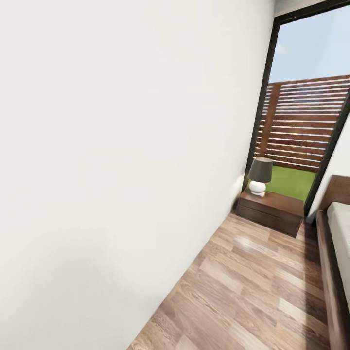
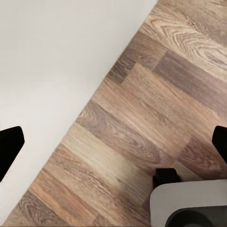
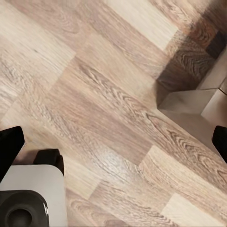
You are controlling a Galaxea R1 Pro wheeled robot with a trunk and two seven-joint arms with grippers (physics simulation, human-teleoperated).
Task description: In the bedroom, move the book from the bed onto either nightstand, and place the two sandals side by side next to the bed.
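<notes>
The nightstand, low and dark reddish-brown, stands against the white wall at the far end of the floor strip, with a lamp on top. At the head view's right edge runs the bed, showing off-white mattress, dark frame and brown headboard. The book and the sandals are out of view. My left gripper hangs open over the wood floor beside the wall's foot, its black fingertips far apart. Open as well, my right gripper is above bare floorboards with nothing between its fingers.
A white wall takes up the left side. The lamp has a dark shade and a white base. Behind the nightstand a tall window looks onto a slatted fence and grass. Wood floor runs between wall and bed. My grey base shows below.
</notes>
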